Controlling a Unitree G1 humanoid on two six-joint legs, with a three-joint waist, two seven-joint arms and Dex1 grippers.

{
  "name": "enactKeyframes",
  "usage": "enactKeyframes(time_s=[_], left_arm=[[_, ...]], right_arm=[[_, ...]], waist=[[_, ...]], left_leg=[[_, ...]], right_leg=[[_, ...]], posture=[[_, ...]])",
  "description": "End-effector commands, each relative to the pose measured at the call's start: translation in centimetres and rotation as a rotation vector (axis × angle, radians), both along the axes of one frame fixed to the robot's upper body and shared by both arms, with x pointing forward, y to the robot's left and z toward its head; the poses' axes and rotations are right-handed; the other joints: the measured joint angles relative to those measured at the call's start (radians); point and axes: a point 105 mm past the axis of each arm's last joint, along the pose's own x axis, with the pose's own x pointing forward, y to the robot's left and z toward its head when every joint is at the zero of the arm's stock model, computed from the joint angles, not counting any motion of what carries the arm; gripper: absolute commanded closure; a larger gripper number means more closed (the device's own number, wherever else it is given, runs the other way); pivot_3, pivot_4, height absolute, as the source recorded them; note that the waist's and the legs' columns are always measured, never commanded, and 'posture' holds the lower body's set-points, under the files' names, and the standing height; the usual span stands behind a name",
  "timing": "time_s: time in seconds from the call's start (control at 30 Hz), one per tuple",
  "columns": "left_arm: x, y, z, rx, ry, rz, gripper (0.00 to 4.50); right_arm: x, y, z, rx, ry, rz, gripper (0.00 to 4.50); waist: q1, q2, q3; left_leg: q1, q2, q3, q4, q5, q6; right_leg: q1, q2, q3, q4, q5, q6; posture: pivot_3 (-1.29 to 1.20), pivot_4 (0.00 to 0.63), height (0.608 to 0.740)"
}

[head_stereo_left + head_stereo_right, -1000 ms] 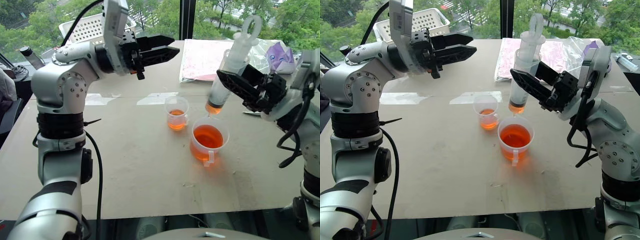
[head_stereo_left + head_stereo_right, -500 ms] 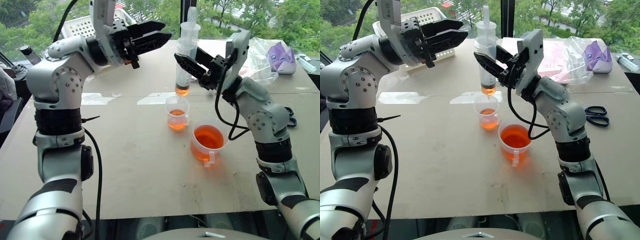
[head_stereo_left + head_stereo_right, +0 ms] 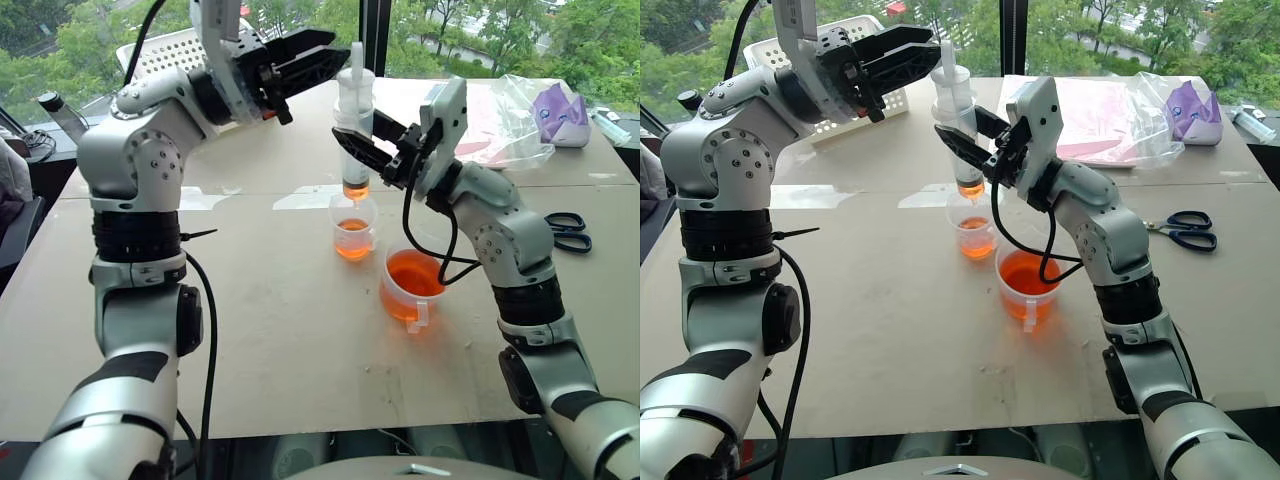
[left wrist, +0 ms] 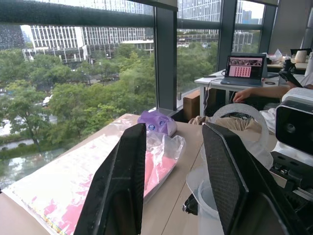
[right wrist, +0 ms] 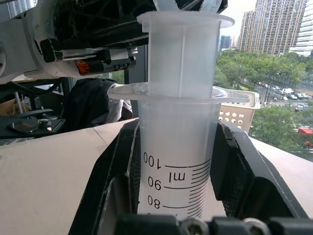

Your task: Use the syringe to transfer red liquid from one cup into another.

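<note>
An office or lab room high in a city building, shown by floor-to-ceiling windows (image 4: 98,73) over treetops and towers, a desk with an open laptop (image 4: 242,68) where a person's arm (image 4: 254,92) rests, and a cardboard-covered worktable (image 3: 290,340) with scissors (image 3: 565,230)

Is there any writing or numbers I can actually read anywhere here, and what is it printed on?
"100", "90", "80" and "ml": printed beside the scale marks on the barrel of the syringe, seen in the right wrist view, upside down as the barrel is held.
Laptop on the far desk: its screen shows a picture, too small to read.
Nothing readable shows on the two cups.
</note>
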Motion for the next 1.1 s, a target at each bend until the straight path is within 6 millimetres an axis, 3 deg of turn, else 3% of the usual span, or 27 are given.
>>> enactKeyframes(time_s=[0.03,0.37,1.0,1.03,1.07,1.1], left_arm=[[-1.0,-0.4,1.4,0.007,-0.067,-0.039,2.71],[-1.4,0.5,0.4,0.080,-0.048,-0.073,2.71],[-2.0,-1.0,-0.1,0.087,-0.037,-0.136,2.71],[-2.0,-1.1,-0.2,0.088,-0.036,-0.141,3.19],[-2.0,-1.1,-0.3,0.090,-0.034,-0.142,3.19],[-2.0,-1.0,-0.4,0.093,-0.033,-0.140,3.74]], right_arm=[[-0.8,0.2,1.6,0.020,-0.071,0.018,3.00],[-0.1,-0.3,2.2,0.050,-0.073,-0.012,3.00],[-1.5,1.1,0.5,-0.045,-0.079,0.069,3.00],[-1.4,1.2,0.7,-0.040,-0.083,0.069,3.00],[-1.3,1.4,0.8,-0.035,-0.087,0.068,3.00],[-1.3,1.4,1.0,-0.031,-0.090,0.068,3.00]], waist=[[-0.001,0.000,0.000],[-0.014,0.000,0.000],[-0.021,0.000,0.000],[-0.021,0.000,0.000],[-0.021,0.000,0.000],[-0.021,0.000,0.000]], left_leg=[[0.000,0.000,0.000,0.000,0.000,0.000],[0.000,0.000,0.000,0.000,0.000,0.000],[0.000,0.000,0.000,0.000,0.000,0.000],[0.000,0.000,0.000,0.000,0.000,0.000],[0.000,0.000,0.000,0.000,0.000,0.000],[0.000,0.000,0.000,0.000,0.000,0.000]], right_leg=[[0.000,0.000,0.000,0.000,0.000,0.000],[-0.001,0.000,0.000,0.001,0.000,0.000],[-0.001,0.000,0.001,0.001,0.000,0.000],[-0.001,0.000,0.001,0.001,0.000,0.000],[-0.001,0.000,0.001,0.001,0.000,0.000],[-0.001,0.000,0.001,0.001,0.000,0.000]], posture=[[0.00,0.150,0.740],[0.00,0.150,0.740],[0.00,0.150,0.740],[0.00,0.150,0.740],[0.00,0.150,0.740],[0.00,0.150,0.740]])
